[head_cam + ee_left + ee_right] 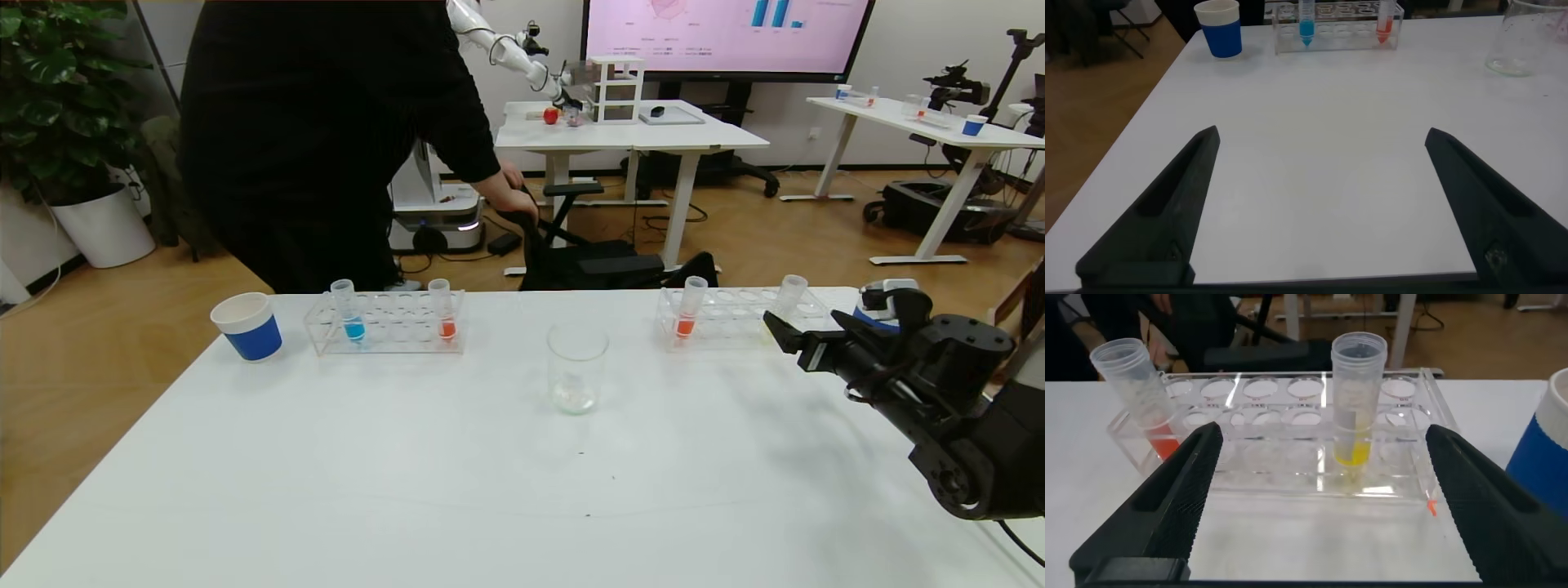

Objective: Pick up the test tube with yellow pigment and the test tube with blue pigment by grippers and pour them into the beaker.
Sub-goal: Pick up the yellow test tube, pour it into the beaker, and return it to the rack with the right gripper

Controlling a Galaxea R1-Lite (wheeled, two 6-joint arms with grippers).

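Facing the yellow tube [1355,416], right hand [1319,498] spread wide.

Bright even indoor light from overhead, white table [367,457] near washed out with only soft faint shadows. Glare streaks on the clear rack [1290,469] in right wrist view; head view bends at edges, gripper fingers [1167,212] close-up soft

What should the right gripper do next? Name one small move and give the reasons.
Probably ease the right gripper straight forward to the test tube with yellow pigment. Its fingers stand open and empty, short of the rack, with the tube upright in line between them. The beaker is empty, so nothing is poured yet.
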